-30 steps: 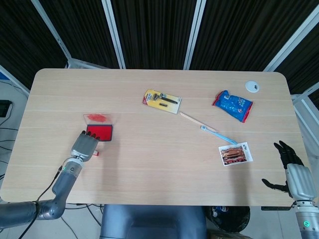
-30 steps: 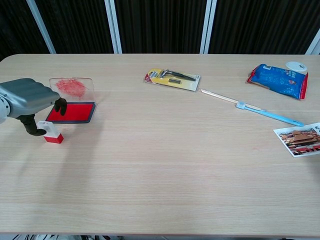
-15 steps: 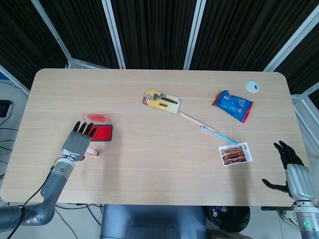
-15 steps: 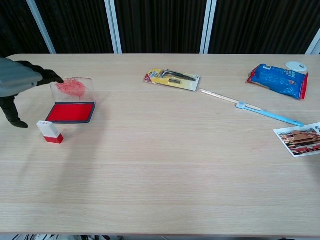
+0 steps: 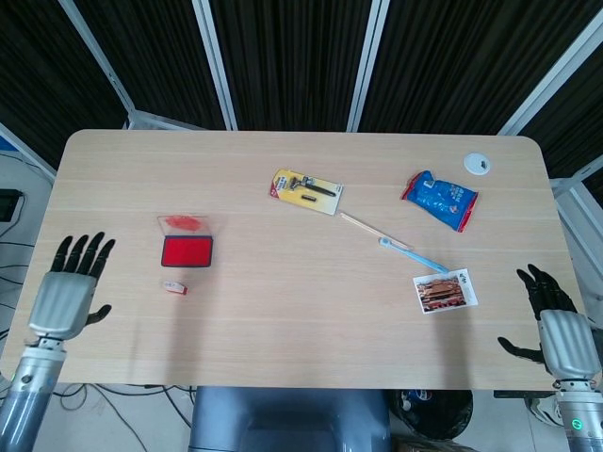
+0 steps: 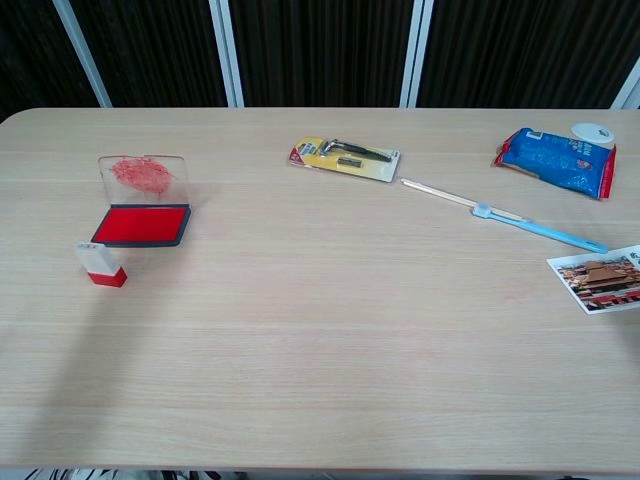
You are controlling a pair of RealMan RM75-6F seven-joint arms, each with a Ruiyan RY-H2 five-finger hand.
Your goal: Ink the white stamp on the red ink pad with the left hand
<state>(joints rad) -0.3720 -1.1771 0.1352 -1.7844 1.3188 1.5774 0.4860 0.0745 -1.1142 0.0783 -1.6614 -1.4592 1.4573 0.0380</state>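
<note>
The white stamp point(image 5: 173, 286) point(image 6: 100, 263), with a red end, stands upright on the table just in front of the red ink pad point(image 5: 187, 251) point(image 6: 142, 224). The pad's clear lid point(image 6: 144, 173) stands open behind it, smeared with red ink. My left hand point(image 5: 70, 290) hovers at the table's left edge, well left of the stamp, fingers spread and empty. My right hand point(image 5: 556, 327) is off the table's front right corner, fingers apart, holding nothing. Neither hand shows in the chest view.
A razor on a yellow card point(image 5: 304, 190) lies mid-table. A thin stick and blue-handled tool point(image 5: 400, 247) run diagonally right of it. A blue snack packet point(image 5: 440, 199), a photo card point(image 5: 445, 290) and a small white disc point(image 5: 478, 164) sit at the right.
My left hand has let go of the stamp beside the ink pad, opened, and drawn back left to the table's edge. The stamp stays standing in front of the pad.
</note>
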